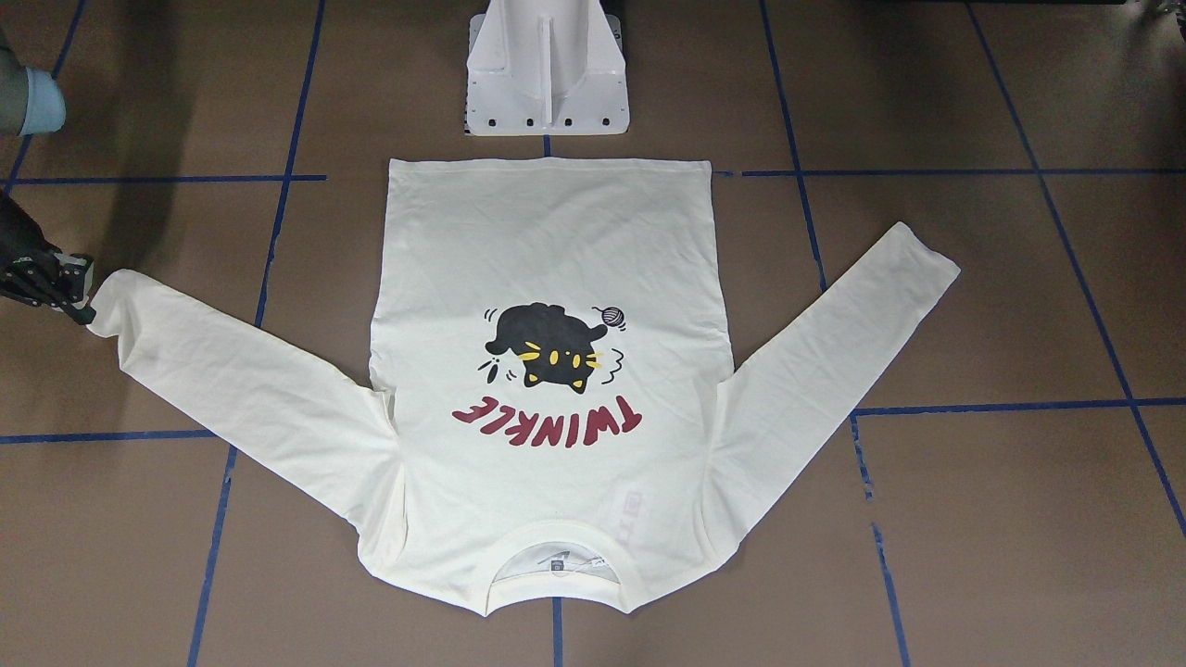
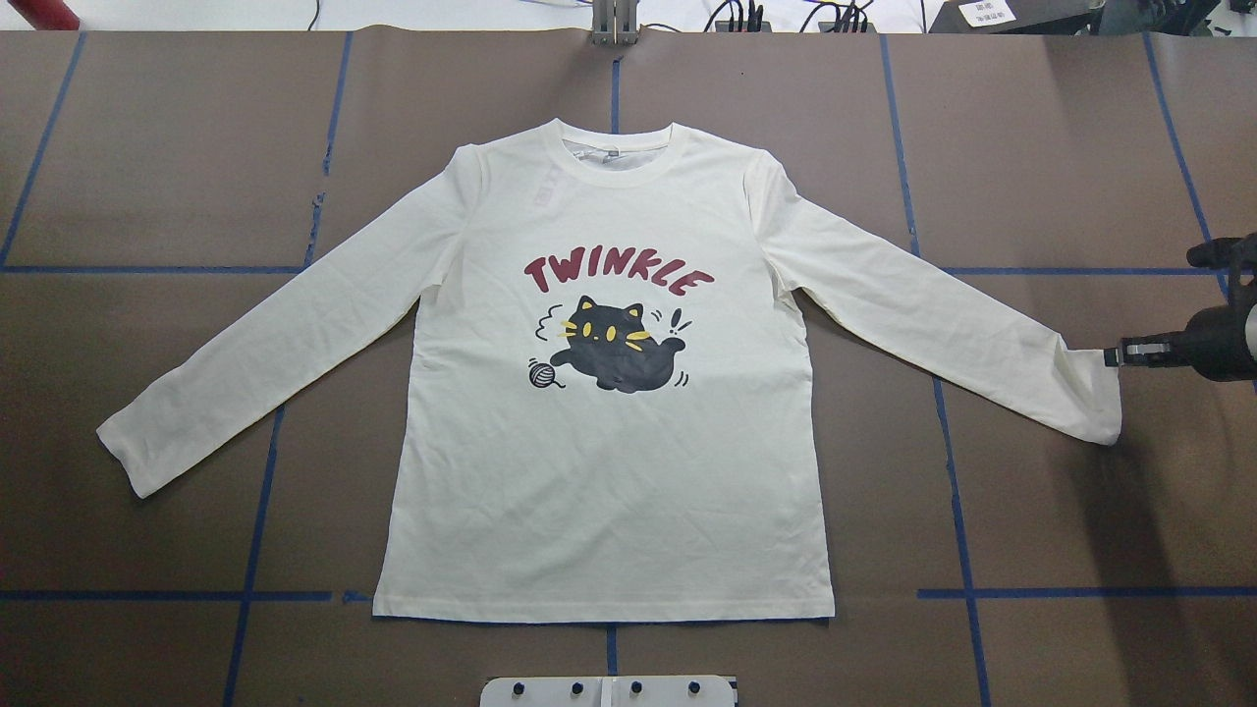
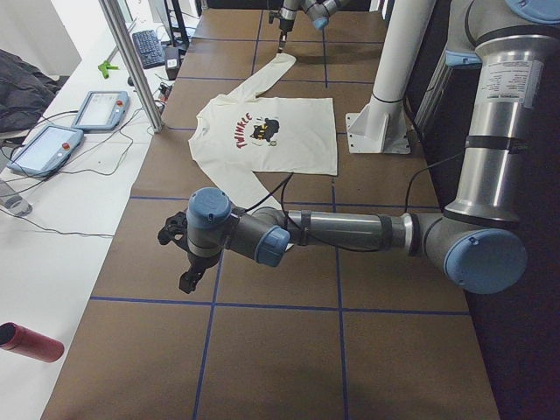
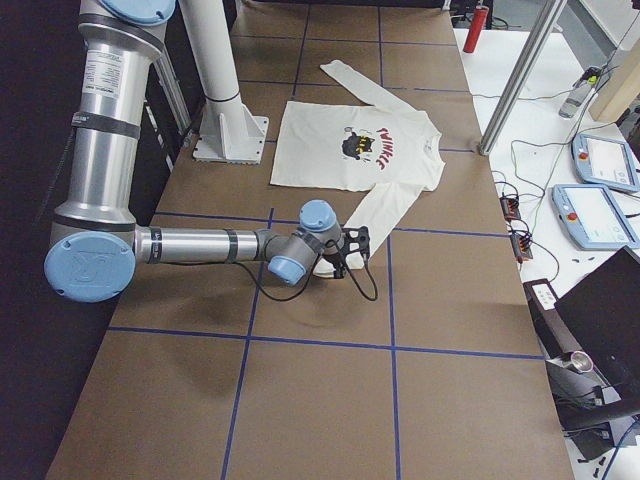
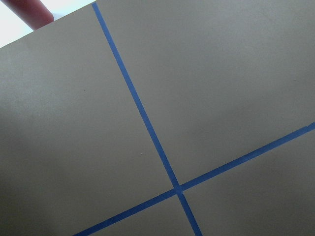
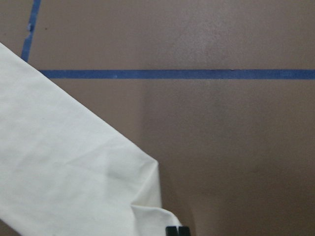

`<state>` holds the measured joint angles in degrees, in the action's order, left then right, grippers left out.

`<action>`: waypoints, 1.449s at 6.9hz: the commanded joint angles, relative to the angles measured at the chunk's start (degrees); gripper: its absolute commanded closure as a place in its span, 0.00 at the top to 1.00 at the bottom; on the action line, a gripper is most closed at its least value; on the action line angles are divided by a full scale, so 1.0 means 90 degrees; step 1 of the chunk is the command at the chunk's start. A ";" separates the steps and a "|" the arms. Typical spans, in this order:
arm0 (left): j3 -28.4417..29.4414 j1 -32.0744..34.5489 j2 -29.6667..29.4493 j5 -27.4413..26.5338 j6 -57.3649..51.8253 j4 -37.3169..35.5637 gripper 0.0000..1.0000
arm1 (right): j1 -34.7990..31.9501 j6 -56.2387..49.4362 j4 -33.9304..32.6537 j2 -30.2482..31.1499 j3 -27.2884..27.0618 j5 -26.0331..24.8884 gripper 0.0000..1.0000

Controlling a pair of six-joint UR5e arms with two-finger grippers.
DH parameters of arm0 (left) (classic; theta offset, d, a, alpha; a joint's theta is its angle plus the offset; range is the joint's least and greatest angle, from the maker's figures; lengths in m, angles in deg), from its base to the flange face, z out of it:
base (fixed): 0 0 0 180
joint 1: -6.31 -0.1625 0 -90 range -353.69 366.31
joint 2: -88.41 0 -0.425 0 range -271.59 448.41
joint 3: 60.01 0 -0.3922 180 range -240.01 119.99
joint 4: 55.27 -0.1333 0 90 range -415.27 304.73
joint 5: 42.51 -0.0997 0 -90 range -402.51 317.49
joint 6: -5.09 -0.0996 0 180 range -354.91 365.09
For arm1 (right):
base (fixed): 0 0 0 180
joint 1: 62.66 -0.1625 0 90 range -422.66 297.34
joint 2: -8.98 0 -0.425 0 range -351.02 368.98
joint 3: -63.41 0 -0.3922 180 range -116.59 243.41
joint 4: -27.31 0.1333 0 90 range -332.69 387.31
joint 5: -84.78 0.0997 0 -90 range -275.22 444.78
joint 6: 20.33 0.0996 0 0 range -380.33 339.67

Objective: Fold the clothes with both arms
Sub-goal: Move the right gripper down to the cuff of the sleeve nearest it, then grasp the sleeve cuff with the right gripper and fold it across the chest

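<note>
At shirt cuff (image 2: 1098, 398): right pincer (image 2: 1114, 355), tips together.

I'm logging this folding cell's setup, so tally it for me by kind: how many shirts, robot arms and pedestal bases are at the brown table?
Long-sleeved shirt: 1
Robot arms: 2 (left arm, right arm)
White pedestal base: 1
Total: 4
</note>
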<state>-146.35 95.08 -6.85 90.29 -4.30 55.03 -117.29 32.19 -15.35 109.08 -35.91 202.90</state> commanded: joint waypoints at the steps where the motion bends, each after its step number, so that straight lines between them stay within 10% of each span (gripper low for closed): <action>1: 0.0003 0.0000 -0.0001 0.0000 0.0008 0.0000 1.00 | -0.0004 0.0082 -0.2776 -0.0638 -0.1779 0.0010 0.00; 4: -0.0036 0.0029 0.0018 0.0000 0.0008 -0.0010 1.00 | 0.0218 0.0189 -0.7172 -0.4712 -0.1788 -0.0115 0.00; 8: -0.0094 0.0039 0.0018 -0.0010 0.0017 -0.0029 1.00 | 0.0851 0.0960 -0.7107 -0.7493 0.0306 -0.0943 0.00; 10: -0.0085 0.0039 0.0018 -0.0010 0.0017 -0.0029 1.00 | 0.1681 0.2187 -0.5874 -0.8888 0.2692 -0.1918 0.00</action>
<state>-147.13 95.43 -6.69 90.21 -4.15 54.77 -106.52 46.21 -75.04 36.86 -24.75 190.65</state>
